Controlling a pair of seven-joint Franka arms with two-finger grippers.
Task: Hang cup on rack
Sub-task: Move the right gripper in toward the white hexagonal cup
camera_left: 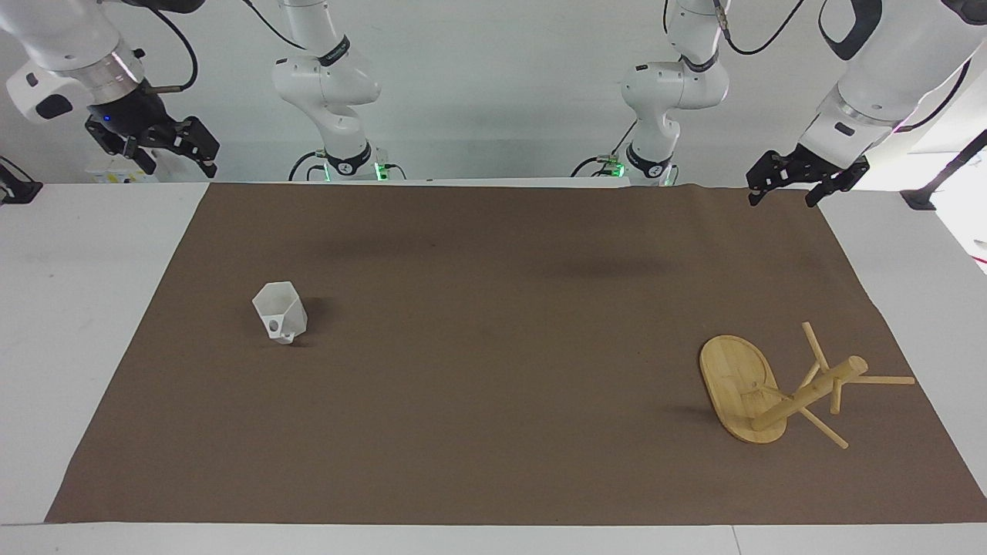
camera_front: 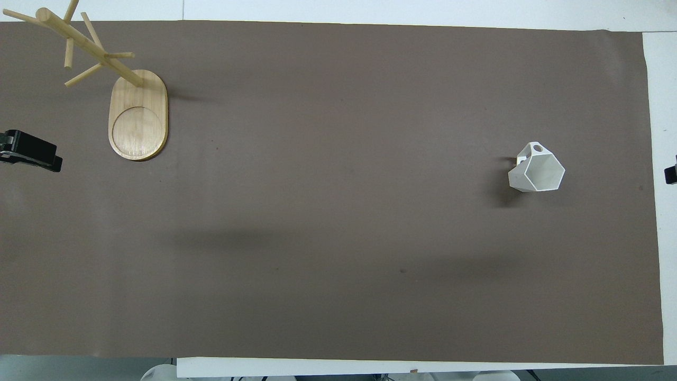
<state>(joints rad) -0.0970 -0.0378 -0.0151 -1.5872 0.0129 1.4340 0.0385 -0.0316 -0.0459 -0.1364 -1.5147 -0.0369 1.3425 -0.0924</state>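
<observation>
Trouble looks likeliest at the cup (camera_left: 280,311), alone on the tabletop's brown mat (camera_left: 493,347) toward the right arm's end, well apart from the rack (camera_left: 779,385): its faceted, tapering sides could slip from either arm's open, empty jaws.

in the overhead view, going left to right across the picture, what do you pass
left gripper at the edge → rack standing on the brown mat → a long bare stretch of mat → cup standing upright → right gripper at the edge

Robot lab, two arms (camera_left: 324,77), brown-matted table (camera_left: 493,347)
</observation>
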